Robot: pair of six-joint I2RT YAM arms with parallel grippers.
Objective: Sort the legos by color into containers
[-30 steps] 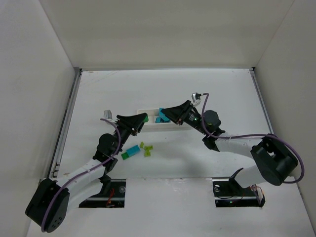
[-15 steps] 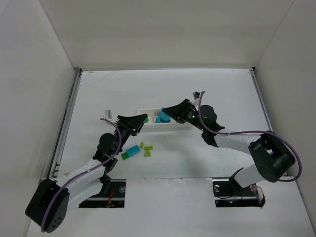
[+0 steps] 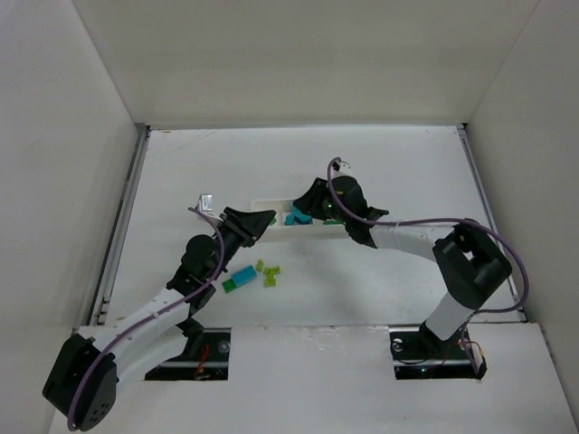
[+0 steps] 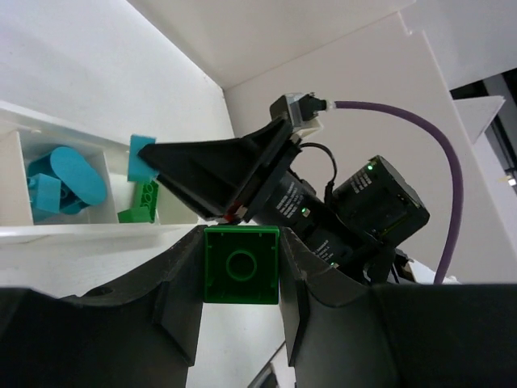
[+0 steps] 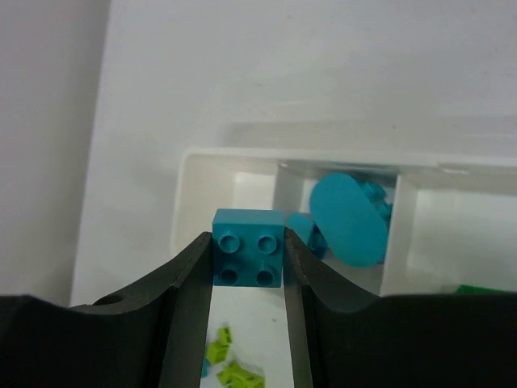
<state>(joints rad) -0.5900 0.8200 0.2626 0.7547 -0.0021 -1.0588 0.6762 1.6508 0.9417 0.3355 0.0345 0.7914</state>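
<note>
Left end effector [image 4: 241, 265] is clamped narrow on a dark green brick [image 4: 241, 275] at the left end of the tray [image 5: 184, 194]. Right end effector [image 5: 248, 242] grips a cyan brick [image 5: 248, 259] above the tray. Cyan pieces [image 5: 347, 218] lie in the middle compartment and green ones [image 4: 144, 202] in the next, with loose bricks [image 3: 253, 275] on the bench [image 3: 362, 163] beside the left arm.

No legible text or markings
</note>
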